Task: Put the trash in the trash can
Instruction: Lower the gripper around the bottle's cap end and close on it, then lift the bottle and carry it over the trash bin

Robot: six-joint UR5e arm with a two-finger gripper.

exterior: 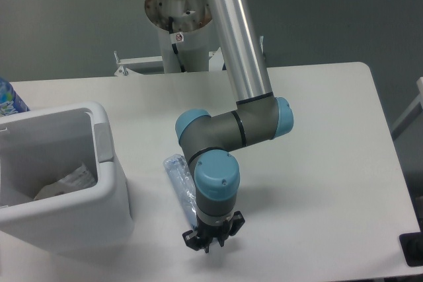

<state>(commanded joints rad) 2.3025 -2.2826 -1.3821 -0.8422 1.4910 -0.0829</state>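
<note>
End effector (pixel 209 245): pointing straight down at the near edge of the tabletop (pixel 317 163), at the near end of the bottle; the fingers are too small and dark to tell whether they are apart or closed.
Crushed bottle (pixel 178 179): clear, bluish, lying flat on the tabletop just right of the bin — its near end hidden behind the gripper.
Wrapper (pixel 69 181): crumpled, white, lying inside the bin at the bottom.
Trash can (pixel 66 226): white, rounded corners, grey side tab, at the near left.
Labelled bottle (pixel 9 99): blue-and-white, at the far left edge — print unreadable.
Arm base: a small sticker, not legible.
</note>
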